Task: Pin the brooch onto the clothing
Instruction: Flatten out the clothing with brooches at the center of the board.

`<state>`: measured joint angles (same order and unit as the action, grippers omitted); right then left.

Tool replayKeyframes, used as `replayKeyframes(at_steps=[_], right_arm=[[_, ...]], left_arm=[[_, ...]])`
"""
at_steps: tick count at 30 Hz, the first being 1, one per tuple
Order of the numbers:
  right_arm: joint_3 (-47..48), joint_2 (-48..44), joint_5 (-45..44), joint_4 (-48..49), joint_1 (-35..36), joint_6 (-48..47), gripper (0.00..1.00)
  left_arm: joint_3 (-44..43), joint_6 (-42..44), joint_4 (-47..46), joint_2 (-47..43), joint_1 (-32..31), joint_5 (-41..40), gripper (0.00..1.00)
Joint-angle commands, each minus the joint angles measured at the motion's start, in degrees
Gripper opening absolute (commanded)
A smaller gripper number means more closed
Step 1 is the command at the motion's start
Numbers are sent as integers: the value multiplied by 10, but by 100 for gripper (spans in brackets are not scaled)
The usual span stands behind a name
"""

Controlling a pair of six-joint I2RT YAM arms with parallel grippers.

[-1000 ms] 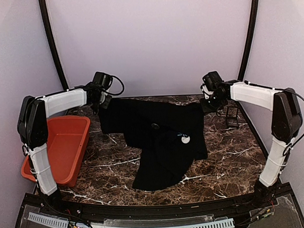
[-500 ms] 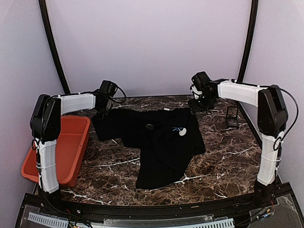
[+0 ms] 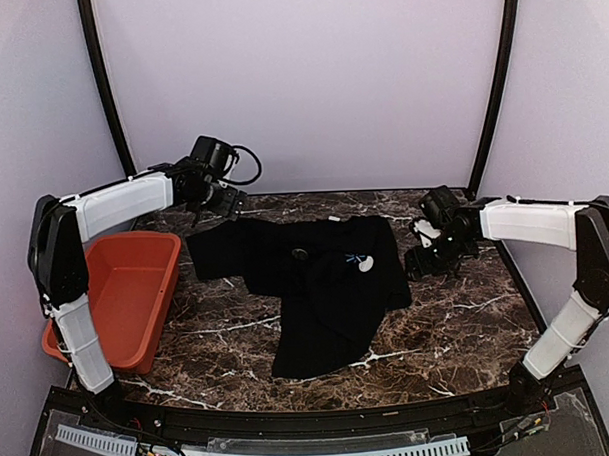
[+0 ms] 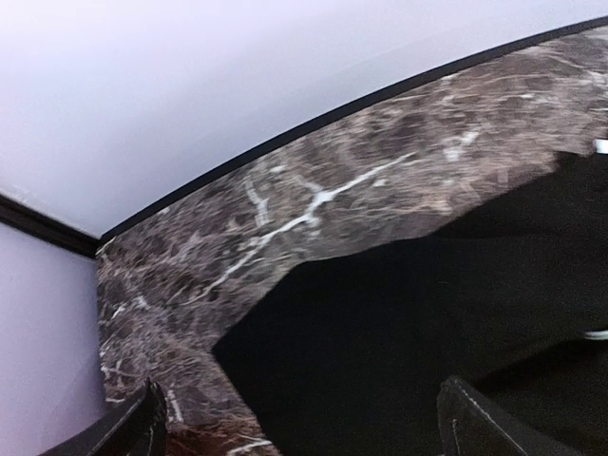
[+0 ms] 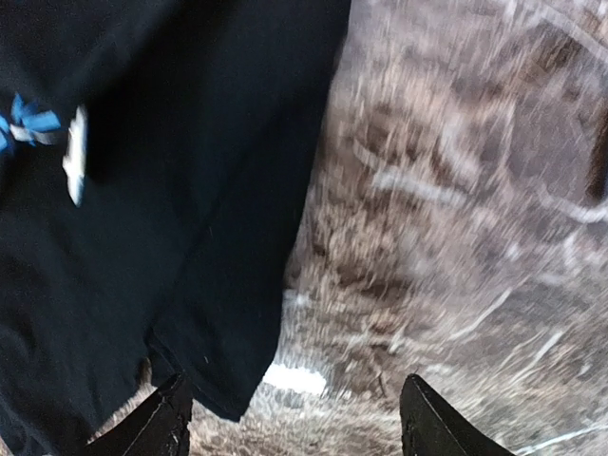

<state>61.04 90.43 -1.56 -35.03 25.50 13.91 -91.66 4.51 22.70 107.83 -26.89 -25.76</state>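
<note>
The clothing, a black T-shirt, lies spread on the marble table with its blue starburst print facing up. A small white round disc, possibly the brooch, rests on the shirt beside the print; it shows in the right wrist view as the white disc. My left gripper hovers open over the shirt's far left shoulder. In its wrist view the left gripper has black cloth below and nothing held. My right gripper is open just right of the shirt. In its wrist view the right gripper is empty beside the sleeve hem.
An orange-red bin stands at the table's left edge, under the left arm. Marble tabletop shows to the right of and in front of the shirt. Lilac walls close in the back and both sides.
Both grippers went from shut on the shirt's shoulders to open, letting it go. The shirt settled flat. The right arm swung down and nearer, to the shirt's right side.
</note>
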Motion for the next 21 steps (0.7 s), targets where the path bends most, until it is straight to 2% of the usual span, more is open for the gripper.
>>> replayKeyframes(at_steps=[1,7,13,16,18,21], right_arm=[[-31,-1,40,36,3,29,73],[-38,43,52,58,4,28,72],[-25,98,78,82,6,30,70],[-20,114,81,89,6,31,65],[-17,118,88,92,6,30,47],[-7,123,96,93,6,24,13]], left_arm=[[24,-9,45,-15,-96,65,99],[14,12,69,33,-149,120,99],[10,29,87,90,-154,129,99],[14,35,84,111,-155,122,99],[13,40,89,118,-156,126,99],[12,45,95,124,-157,134,99]])
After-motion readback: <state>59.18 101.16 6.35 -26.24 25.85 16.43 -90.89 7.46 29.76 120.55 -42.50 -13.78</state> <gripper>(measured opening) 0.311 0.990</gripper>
